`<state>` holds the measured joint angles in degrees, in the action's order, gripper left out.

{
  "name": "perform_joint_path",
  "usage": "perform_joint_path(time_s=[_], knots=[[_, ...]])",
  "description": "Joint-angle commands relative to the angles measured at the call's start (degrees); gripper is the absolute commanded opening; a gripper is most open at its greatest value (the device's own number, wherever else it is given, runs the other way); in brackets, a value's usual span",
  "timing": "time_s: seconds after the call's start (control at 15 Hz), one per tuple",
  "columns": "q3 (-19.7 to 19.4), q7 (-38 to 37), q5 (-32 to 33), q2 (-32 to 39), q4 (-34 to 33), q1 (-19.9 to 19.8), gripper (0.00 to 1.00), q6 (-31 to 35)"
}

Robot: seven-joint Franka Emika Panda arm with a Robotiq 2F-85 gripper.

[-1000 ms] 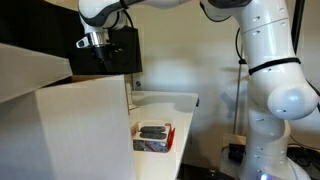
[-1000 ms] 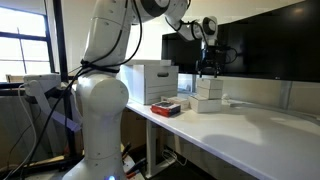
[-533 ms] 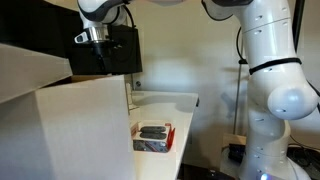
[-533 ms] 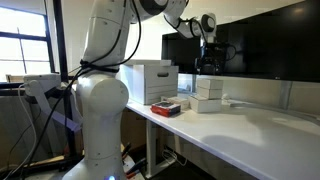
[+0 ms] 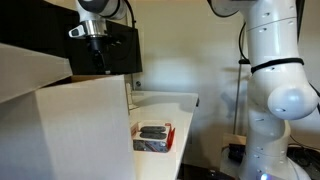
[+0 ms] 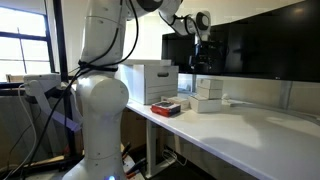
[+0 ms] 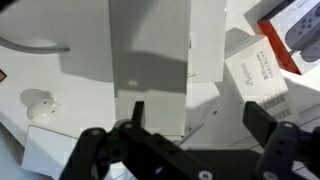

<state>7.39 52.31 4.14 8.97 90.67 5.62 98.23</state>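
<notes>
My gripper is open and empty, and its two dark fingers show at the bottom of the wrist view. It hangs above a tall white box on the white table. A smaller labelled white box lies beside it. In both exterior views the gripper hovers in front of a black monitor, well above the stacked white boxes, and touches nothing.
A red and white box with dark devices pictured on top sits near the table edge. A large white carton stands beside it. A small white object and a cable lie on the table.
The gripper has risen a little and shifted sideways above the white boxes. It stays open and empty. The objects on the table have not moved.
</notes>
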Motion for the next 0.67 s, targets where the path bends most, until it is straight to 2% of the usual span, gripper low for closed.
perform_joint_path(time_s=[0.0, 0.6], knots=[[0.67, 6.25, -2.71, -5.31, 7.04, -0.52, 1.0, 1.17], [0.57, 16.17, -5.94, -13.19, 19.1, 1.32, 1.0, 3.07]])
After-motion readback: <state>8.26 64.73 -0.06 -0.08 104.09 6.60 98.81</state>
